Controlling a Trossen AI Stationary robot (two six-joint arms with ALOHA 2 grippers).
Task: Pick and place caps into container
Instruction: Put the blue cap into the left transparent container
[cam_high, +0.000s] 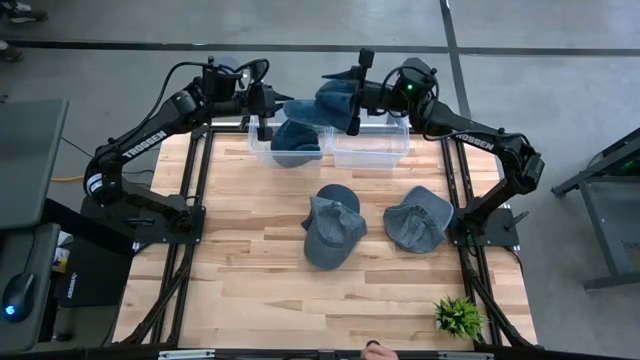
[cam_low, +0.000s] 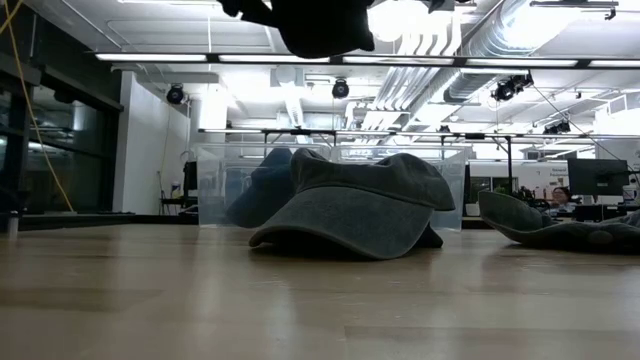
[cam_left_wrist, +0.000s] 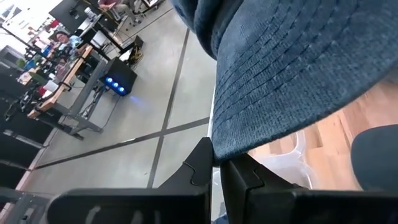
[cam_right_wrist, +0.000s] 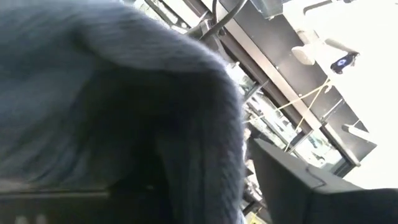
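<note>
Landmark: clear container (cam_high: 330, 145) at the far edge of the worktop (cam_high: 250, 280).
Carried cap: a navy cap (cam_high: 325, 103) hangs above the container, stretched between the two tools.
Left tool (cam_high: 262, 128): clenched on that cap's brim; the left wrist view shows the stitched brim edge pinched between its fingertips (cam_left_wrist: 200, 163).
Right tool (cam_high: 356, 92): over the container's right half, against the cap's crown; its fingers stand apart, but whether they still bear any fabric I cannot tell.
Cap in container: one blue cap (cam_high: 296, 142) lies in the left half.
Caps on worktop: three caps, two overlapping just in front of the container, another (cam_high: 418, 220) to their right.
Handling: light, soft cloth; crowns collapse and sag, brims are stiffer. The brim edge looks the surest place to grip.
Hidden: the right wrist view is half filled by cloth; the low view cuts the tools off above, showing only a dark shape.
</note>
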